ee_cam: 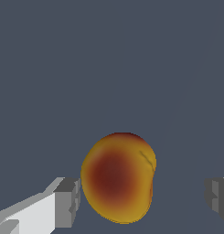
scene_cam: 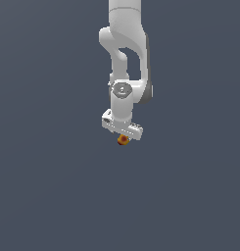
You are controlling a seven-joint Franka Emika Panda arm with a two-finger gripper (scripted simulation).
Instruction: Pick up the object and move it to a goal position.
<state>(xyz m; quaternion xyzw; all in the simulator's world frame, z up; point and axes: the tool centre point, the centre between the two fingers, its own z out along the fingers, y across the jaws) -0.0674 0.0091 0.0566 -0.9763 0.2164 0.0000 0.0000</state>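
Wrist view, read from one side across to the other: we see a white claw finger ending in a grey pad [ee_cam: 67, 203], then the object [ee_cam: 118, 177], an orange-yellow lump with a red-brown patch at its middle, then a stretch of bare grey-blue surface [ee_cam: 109, 59], and last the second grey pad at the picture's far edge. The first pad sits just beside the lump, perhaps touching it; the second stands well apart from it. We therefore read the claw [ee_cam: 143, 199] as spread wide, gripping nothing firmly, with the object lying between its fingers and nearer to one of them. In the exterior view, the white Panda arm [scene_cam: 125, 54] hangs down from the top edge, and the object [scene_cam: 123, 140] shows as a tiny orange dot directly under the claw [scene_cam: 123, 133], near the frame's centre.
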